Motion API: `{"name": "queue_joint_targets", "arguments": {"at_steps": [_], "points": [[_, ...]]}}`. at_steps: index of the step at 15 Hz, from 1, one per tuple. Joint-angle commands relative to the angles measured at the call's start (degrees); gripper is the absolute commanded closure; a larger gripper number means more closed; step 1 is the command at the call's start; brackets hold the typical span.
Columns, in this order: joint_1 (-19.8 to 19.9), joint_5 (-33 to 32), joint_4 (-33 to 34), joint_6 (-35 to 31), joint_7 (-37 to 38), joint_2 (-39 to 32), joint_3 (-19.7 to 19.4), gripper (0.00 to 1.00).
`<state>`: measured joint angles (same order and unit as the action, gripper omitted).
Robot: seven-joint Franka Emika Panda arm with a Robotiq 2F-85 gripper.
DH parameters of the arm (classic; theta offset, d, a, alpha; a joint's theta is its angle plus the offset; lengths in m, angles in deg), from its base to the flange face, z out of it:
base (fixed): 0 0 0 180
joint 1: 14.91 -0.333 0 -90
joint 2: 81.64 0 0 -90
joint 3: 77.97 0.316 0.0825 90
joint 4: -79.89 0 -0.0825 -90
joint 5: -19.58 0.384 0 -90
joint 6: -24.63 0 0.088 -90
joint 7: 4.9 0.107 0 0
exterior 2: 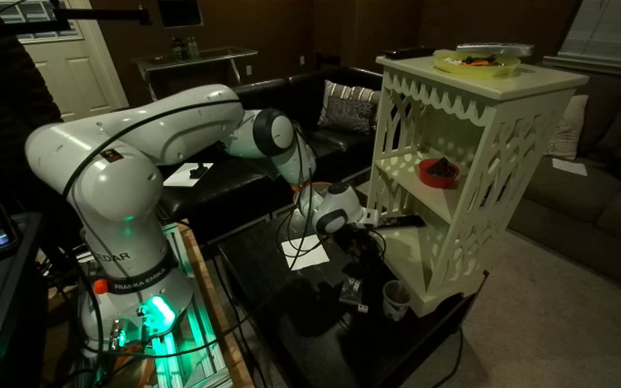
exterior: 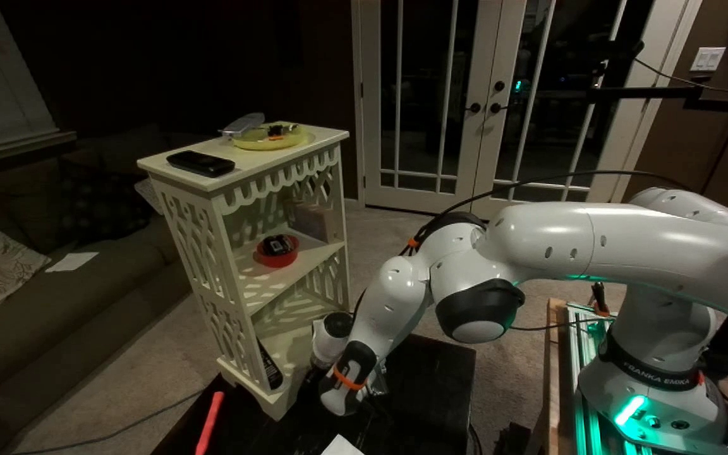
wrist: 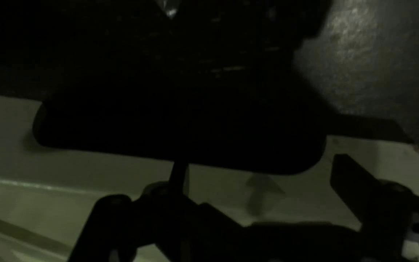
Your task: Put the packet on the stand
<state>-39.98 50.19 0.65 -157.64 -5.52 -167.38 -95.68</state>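
Observation:
A small clear packet [exterior 2: 351, 291] lies flat on the low black table; a shiny piece of what may be it shows past the arm [exterior: 378, 381]. The cream stand with lattice sides shows in both exterior views [exterior: 187, 243] [exterior 2: 510, 145]. My gripper [wrist: 262, 162] is open with nothing between its fingers. In the wrist view, its fingers are over the stand's cream lower front and throw a shadow there. In the exterior views it is small and dark, low in front of the stand's bottom tier, apart from the packet.
The black table [exterior 2: 310, 355] holds a plastic cup [exterior 2: 397, 300] by the stand and white paper [exterior 2: 305, 252]. The stand's top bears a black case [exterior: 200, 163], yellow dish [exterior: 253, 139] and clear package [exterior: 244, 123]. A red bowl [exterior: 277, 258] sits mid-tier, a black remote [exterior: 270, 365] below.

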Motion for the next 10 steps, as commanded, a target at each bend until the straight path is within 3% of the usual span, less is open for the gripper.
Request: {"name": "queue_joint_targets", "arguments": {"at_steps": [1,5,10], "points": [[2.4,-11.1,-3.0,11.1,5.2,3.9,1.9,0.0],[7.3,-20.6,-3.7,23.0,5.0,6.7,6.1,0.0],[11.2,-27.3,-3.1,34.6,6.2,7.9,7.3,0.0]]}}
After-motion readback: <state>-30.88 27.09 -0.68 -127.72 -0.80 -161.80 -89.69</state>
